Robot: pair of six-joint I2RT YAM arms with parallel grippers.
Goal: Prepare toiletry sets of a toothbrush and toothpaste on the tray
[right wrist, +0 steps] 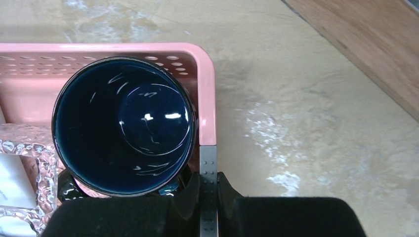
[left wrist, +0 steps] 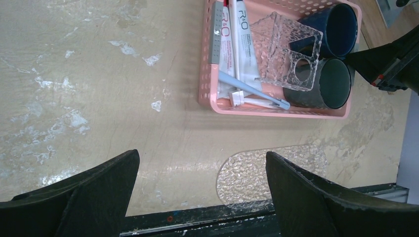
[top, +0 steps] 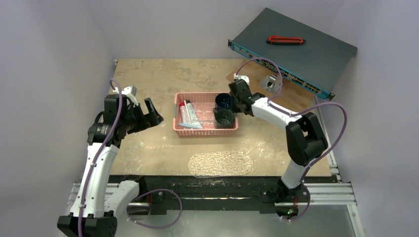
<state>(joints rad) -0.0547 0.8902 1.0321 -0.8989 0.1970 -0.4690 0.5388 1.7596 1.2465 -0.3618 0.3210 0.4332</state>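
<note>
A pink slotted basket (top: 205, 131) (left wrist: 206, 84) (right wrist: 208, 94) in mid-table holds two toothpaste tubes (top: 189, 114) (left wrist: 243, 39), a light blue toothbrush (left wrist: 249, 88) and a white toothbrush (left wrist: 257, 101). My right gripper (top: 238, 104) (right wrist: 208, 180) is shut on the basket's right rim, at a grey dotted patch. The clear textured tray (top: 221, 164) (left wrist: 247, 175) lies bare near the table's front edge. Left of the basket, my left gripper (top: 152, 112) (left wrist: 201, 158) hovers open above the table with nothing in it.
The basket also holds a blue mug (top: 223, 101) (right wrist: 123, 123), a dark mug (top: 225, 118) (left wrist: 326, 84) and a clear textured holder (left wrist: 286, 54). A network switch (top: 296, 57) with a red tool (top: 285, 39) on it sits back right, over a wooden board (top: 254, 79).
</note>
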